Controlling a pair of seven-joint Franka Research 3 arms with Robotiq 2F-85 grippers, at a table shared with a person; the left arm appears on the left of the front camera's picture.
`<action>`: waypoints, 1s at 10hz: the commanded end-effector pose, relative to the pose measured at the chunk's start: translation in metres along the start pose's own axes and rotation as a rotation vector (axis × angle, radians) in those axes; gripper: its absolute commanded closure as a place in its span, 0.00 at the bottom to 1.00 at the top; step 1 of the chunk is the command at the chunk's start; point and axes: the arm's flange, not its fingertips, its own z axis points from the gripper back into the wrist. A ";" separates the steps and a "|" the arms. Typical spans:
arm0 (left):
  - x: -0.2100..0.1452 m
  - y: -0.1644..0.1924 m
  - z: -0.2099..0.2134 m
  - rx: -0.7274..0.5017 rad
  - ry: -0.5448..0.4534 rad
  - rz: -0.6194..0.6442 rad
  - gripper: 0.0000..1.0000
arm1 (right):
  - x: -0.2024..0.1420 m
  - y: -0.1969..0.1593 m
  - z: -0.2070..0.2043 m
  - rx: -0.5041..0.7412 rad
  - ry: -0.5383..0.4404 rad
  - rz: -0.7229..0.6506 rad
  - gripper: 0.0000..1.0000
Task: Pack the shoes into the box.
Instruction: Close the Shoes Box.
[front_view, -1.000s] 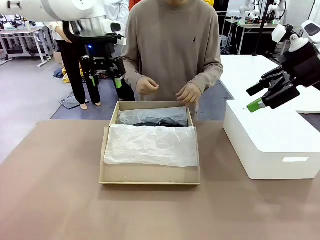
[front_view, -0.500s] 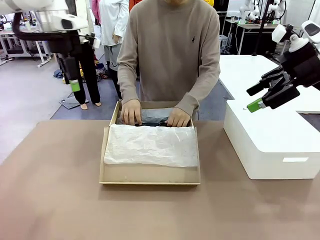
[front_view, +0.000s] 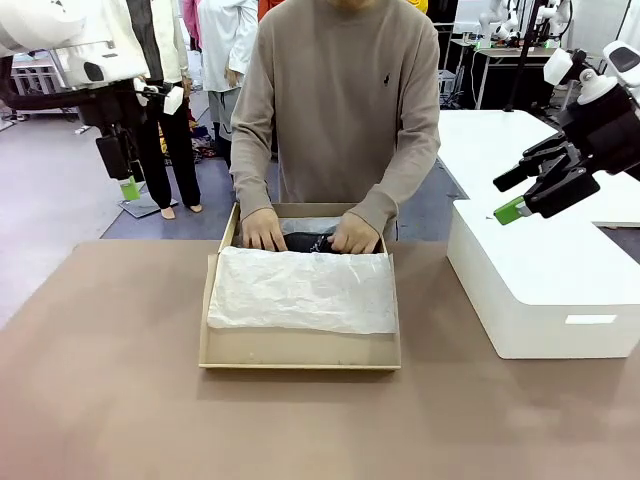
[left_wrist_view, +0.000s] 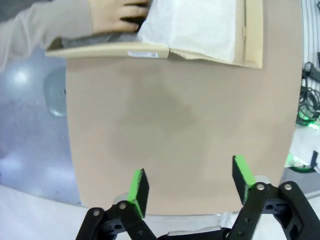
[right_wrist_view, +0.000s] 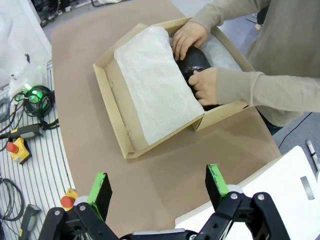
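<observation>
Two wide-open, empty tools, left gripper (left_wrist_view: 190, 182) and right gripper (right_wrist_view: 157, 190): hold back from the box (right_wrist_view: 107, 95) ahead, clear of hands (right_wrist_view: 205, 85) tucking a shoe (right_wrist_view: 192, 60) beside tissue (right_wrist_view: 155, 85).

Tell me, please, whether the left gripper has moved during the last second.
Yes: the left gripper has swung to the picture's left, from behind the box's far left corner to well outside its left wall.

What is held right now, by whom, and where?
The left gripper and right gripper are open, empty. The person's hands clasp a black shoe at both ends inside the box.
</observation>
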 end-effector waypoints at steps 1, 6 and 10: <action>-0.007 -0.007 -0.003 0.008 -0.027 -0.122 0.65 | 0.000 -0.004 -0.001 0.012 -0.031 0.023 0.00; -0.003 -0.008 0.001 0.019 -0.023 -0.155 1.00 | 0.000 -0.004 -0.001 0.012 -0.031 0.023 0.00; 0.002 -0.008 0.012 -0.005 -0.050 -0.010 1.00 | 0.000 -0.004 -0.001 0.012 -0.031 0.023 0.00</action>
